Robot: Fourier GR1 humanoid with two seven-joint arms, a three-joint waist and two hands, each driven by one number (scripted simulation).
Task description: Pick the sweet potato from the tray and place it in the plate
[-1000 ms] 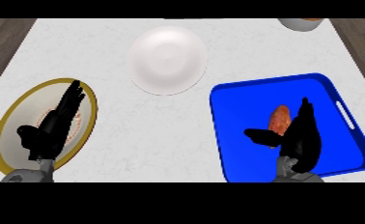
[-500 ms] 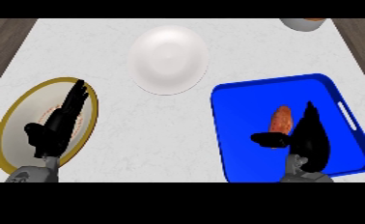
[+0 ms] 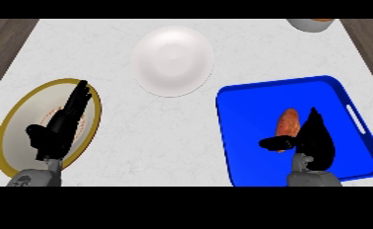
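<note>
White marble-look counter (image 3: 241,35) with dark wood beyond its edges carries a blue tray (image 3: 247,164) where the sweet potato (image 3: 288,123) lies, long axis pointing away, the right hand (image 3: 315,141) open just beside it.

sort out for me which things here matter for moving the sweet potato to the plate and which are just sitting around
Belong to the job:
orange sweet potato
blue rectangular tray
white round plate
right hand, open beside the sweet potato

Just lying about:
gold-rimmed cream plate, under the resting open left hand
grey bowl at the top edge
</note>
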